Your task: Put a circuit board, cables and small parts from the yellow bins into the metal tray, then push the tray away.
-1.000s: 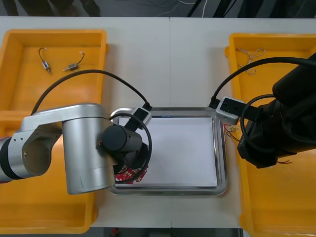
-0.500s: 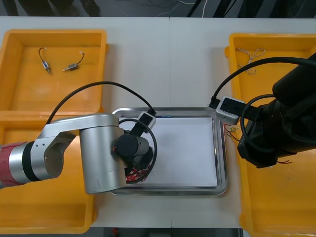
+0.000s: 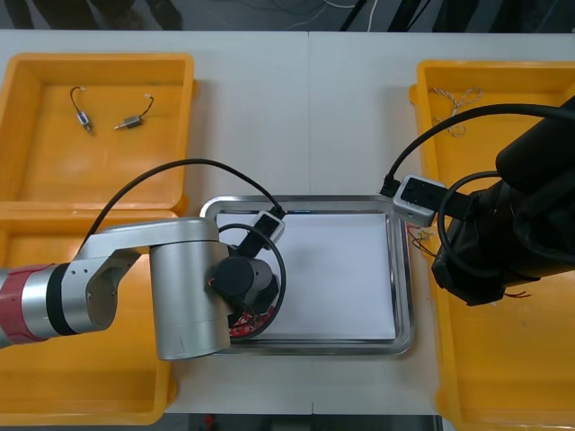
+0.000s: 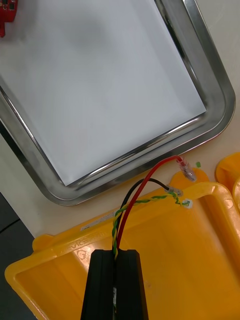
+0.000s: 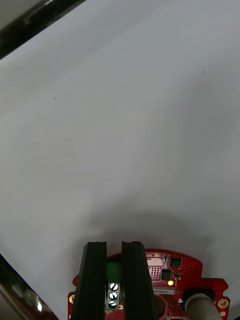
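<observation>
Board placement in hand. Left gripper [image 5: 114,246] clamped on circuit board [image 5: 172,280] at metal tray [image 3: 405,278] near-left corner; next, judged: open jaws, release. Right gripper [image 4: 116,256] pinching cables [image 4: 144,196] just right of tray.

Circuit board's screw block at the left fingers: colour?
Green screw block on the circuit board; clearest in left wrist view.

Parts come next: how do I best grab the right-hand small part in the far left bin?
Grip the small part by its metal body, across the short width, from straight above: it lies flat on the bin floor, its wire curling away.
</observation>
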`<state>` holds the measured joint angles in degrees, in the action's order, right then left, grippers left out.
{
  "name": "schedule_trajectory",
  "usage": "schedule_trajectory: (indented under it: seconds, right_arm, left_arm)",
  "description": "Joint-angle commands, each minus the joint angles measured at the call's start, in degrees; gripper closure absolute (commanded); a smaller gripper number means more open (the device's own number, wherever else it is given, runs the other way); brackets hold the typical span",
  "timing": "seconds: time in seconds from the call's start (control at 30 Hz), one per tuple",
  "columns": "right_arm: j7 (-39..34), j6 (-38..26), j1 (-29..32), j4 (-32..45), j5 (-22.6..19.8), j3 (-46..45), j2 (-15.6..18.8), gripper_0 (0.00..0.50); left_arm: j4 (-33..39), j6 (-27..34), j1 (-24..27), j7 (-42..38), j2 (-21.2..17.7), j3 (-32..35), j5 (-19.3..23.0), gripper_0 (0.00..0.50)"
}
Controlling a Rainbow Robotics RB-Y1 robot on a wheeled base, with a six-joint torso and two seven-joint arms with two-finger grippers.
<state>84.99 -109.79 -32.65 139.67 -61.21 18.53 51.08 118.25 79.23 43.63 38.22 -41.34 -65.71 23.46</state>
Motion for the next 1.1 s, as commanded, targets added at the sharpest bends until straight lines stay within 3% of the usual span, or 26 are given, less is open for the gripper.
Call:
schedule_trajectory:
  seconds: [0.03, 0.07, 0.1, 0.13, 0.2, 0.23, 0.27, 0.6, 0.8, 1.1]
  right_arm:
    - [-2.46, -0.21, -1.62, 1.48, 0.48, 0.36, 1.83, 0.5]
    - [-2.46, -0.21, -1.62, 1.48, 0.48, 0.36, 1.92, 0.5]
    - [-2.46, -0.21, -1.62, 1.48, 0.48, 0.36, 1.83, 0.5]
    - [-2.46, -0.21, -1.62, 1.48, 0.48, 0.36, 1.83, 0.5]
    - [-2.55, -0.21, -1.62, 1.48, 0.48, 0.36, 1.83, 0.5]
    - [-2.55, -0.21, -1.62, 1.48, 0.39, 0.36, 1.83, 0.5]
    - [-2.55, -0.21, -1.62, 1.48, 0.39, 0.36, 1.83, 0.5]
    - [-2.46, -0.21, -1.62, 1.57, 0.3, 0.36, 1.83, 0.5]
    - [-2.2, -0.21, -1.62, 1.57, -0.05, 0.36, 1.83, 0.5]
    - [-2.02, 0.01, -2.24, 1.57, -0.93, 1.77, 0.77, 0.5]
  left_arm:
    - [0.31, -0.75, 2.17, -2.09, 0.83, -0.82, -0.61, 0.5]
    - [0.31, -0.75, 2.17, -2.27, 0.83, -0.91, -0.61, 0.495]
    - [0.31, -0.83, 2.17, -2.44, 0.83, -0.91, -0.61, 0.418]
    - [0.31, -0.83, 2.25, -2.71, 0.83, -0.91, -0.79, 0.293]
    - [0.31, -0.83, 2.17, -3.06, 0.91, -0.82, -0.96, 0.174]
    - [0.4, -0.83, 2.25, -3.32, 0.83, -0.82, -1.14, 0.046]
    - [0.31, -0.83, 2.17, -3.41, 0.83, -0.82, -1.32, 0.0]
    - [0.4, -0.48, 2.17, -4.11, 0.83, 1.82, -0.09, 0.0]
    - [1.63, 2.07, 2.17, -3.67, 0.83, 6.39, 3.87, 0.0]
    - [5.94, 11.3, 2.17, -2.44, 0.3, 18.17, 13.19, 0.0]
